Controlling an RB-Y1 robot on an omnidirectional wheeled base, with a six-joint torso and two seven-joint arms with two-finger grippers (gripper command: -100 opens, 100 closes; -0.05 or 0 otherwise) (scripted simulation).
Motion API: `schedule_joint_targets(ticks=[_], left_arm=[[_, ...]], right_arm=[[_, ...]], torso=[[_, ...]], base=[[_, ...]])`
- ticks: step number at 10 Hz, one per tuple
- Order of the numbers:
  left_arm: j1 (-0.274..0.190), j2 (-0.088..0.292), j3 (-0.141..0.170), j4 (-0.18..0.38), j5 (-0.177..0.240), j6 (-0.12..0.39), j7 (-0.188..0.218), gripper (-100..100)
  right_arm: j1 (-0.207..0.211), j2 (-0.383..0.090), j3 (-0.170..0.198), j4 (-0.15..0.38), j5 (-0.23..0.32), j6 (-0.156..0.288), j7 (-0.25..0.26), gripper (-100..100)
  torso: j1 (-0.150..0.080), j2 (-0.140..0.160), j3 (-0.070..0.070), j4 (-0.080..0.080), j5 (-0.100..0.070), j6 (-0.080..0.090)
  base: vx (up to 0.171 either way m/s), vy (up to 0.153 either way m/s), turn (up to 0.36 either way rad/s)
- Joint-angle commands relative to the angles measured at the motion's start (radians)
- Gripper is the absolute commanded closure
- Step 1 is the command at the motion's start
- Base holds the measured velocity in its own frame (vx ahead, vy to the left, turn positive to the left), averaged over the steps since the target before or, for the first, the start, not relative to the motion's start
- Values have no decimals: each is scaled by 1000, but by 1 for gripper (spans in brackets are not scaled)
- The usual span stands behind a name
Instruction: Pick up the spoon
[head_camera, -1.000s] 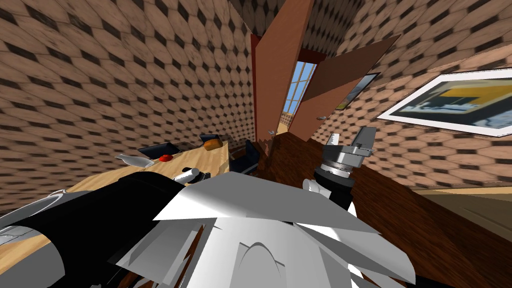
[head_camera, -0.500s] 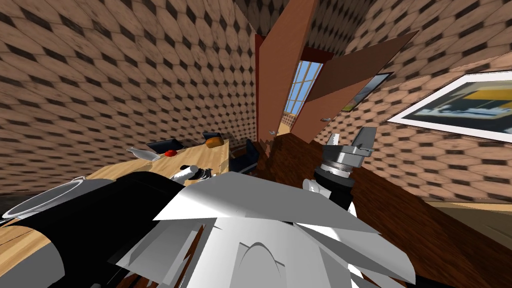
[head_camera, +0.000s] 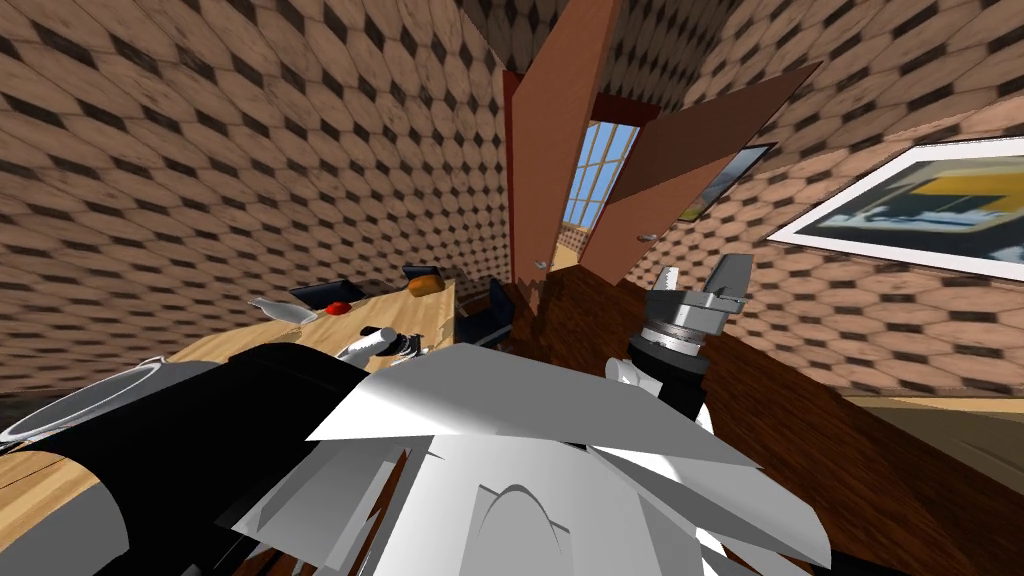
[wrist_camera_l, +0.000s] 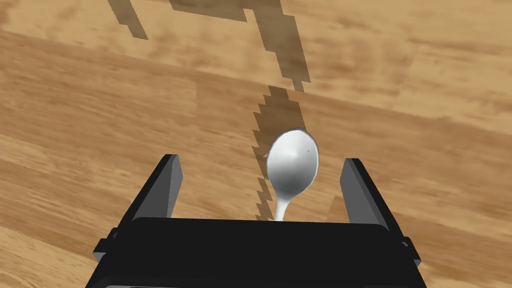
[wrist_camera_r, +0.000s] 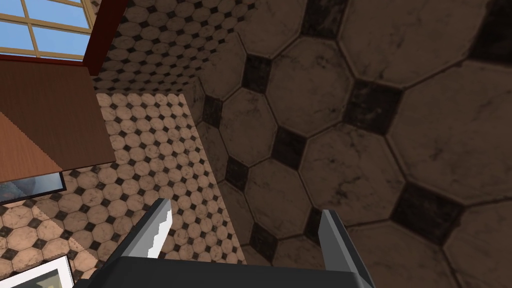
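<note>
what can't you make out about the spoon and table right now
- Handle of the spoon: left wrist view, hidden under the left gripper body.
- red thing and orange thing at the far end of the table: head view, too small to name.
- grey rim: head view, partly behind my left arm.

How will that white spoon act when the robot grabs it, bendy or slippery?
Probably stiff: the spoon looks smooth and hard. Its rounded bowl may slip from the thin fingers of the open left gripper. Lying flat on the wooden table, it may skid if nudged.
</note>
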Motion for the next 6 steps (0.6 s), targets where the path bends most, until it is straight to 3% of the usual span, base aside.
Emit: schedule_joint_targets(ticks=[1, 6], left_arm=[[12, 14, -33, 22, -35, 21, -6, -100], [48, 50, -112, 38, -122, 80, 12, -100]], right_arm=[[0, 0, 0, 0, 0, 0, 0, 0], [0, 0, 0, 0, 0, 0, 0, 0]], torso=[[0, 0, 0, 0, 0, 0], [4, 1, 0, 0, 1, 0]], base=[[-2, 51, -207], [-15, 60, -152]])
